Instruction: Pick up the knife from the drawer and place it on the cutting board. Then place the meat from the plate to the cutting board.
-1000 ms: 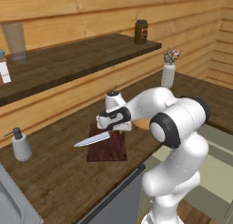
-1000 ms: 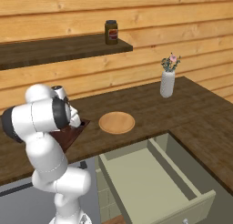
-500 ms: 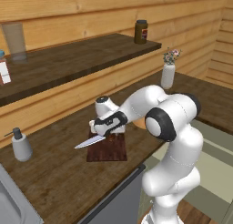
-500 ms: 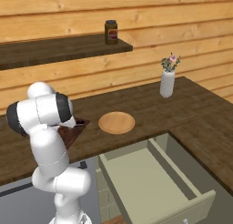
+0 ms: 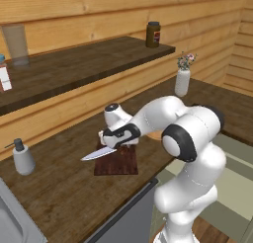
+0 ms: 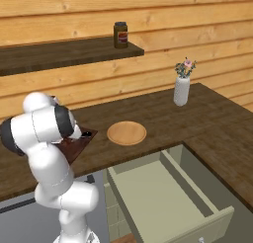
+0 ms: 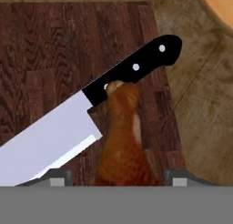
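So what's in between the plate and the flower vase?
Nothing but bare dark counter. In the right base view, the plate and the vase stand apart with only wood between.

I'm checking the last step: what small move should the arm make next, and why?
Probably lift the gripper straight up. Its fingertips stand apart, on either side of the meat, which seems to lie on the cutting board against the knife; the plate is empty.

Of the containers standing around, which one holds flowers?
The white vase on the counter, with pink flowers; the dark jar on the shelf and soap dispenser hold none.
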